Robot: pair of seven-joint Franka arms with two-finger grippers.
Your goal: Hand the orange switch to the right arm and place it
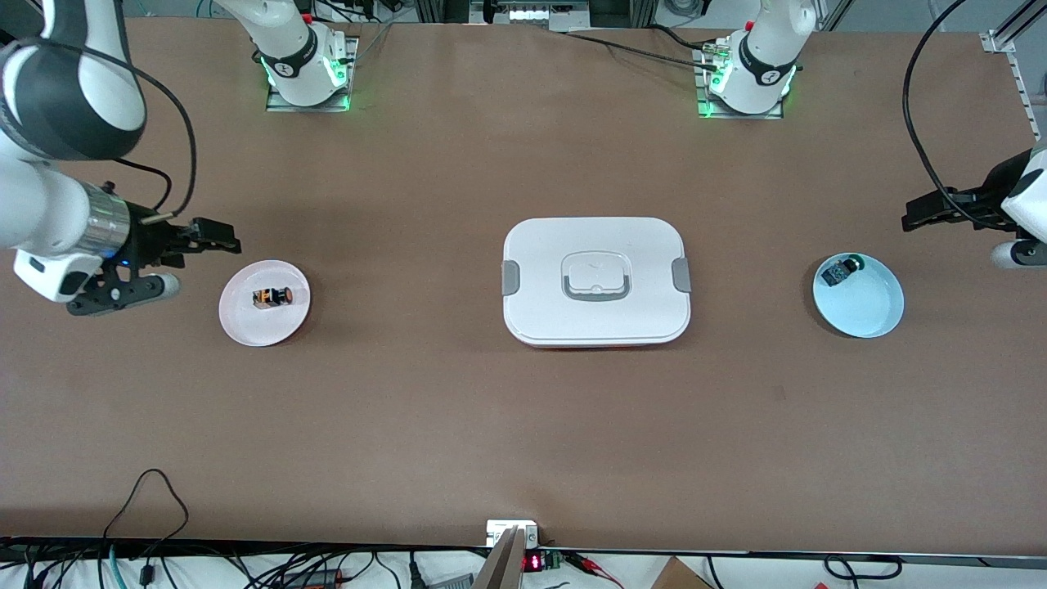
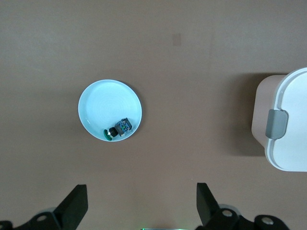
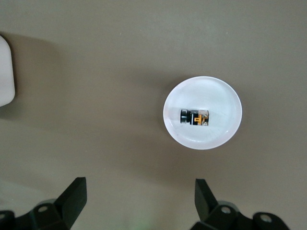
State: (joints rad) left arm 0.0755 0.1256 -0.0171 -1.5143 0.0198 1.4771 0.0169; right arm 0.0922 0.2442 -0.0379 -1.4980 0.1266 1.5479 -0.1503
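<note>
Orange switch is lying on its side in the middle of a pale pink plate, toward the right arm's end of the table; the right wrist view is showing it as a short black cylinder with orange on its body, resting on the plate and touching neither gripper. Right gripper is hanging in the air just beside the pink plate, over bare table at that end, its fingers standing wide apart with nothing between them. Left gripper is hanging near a light blue plate at the left arm's end of the table, over the table and not over the plate; its fingers are likewise standing apart and holding nothing. Blue plate is carrying a small blue-black square part with a green button, which is sitting close against the rim. White lidded box with grey side latches and a recessed handle is sitting shut at the centre of the brown table, between the two plates and well apart from both.
</note>
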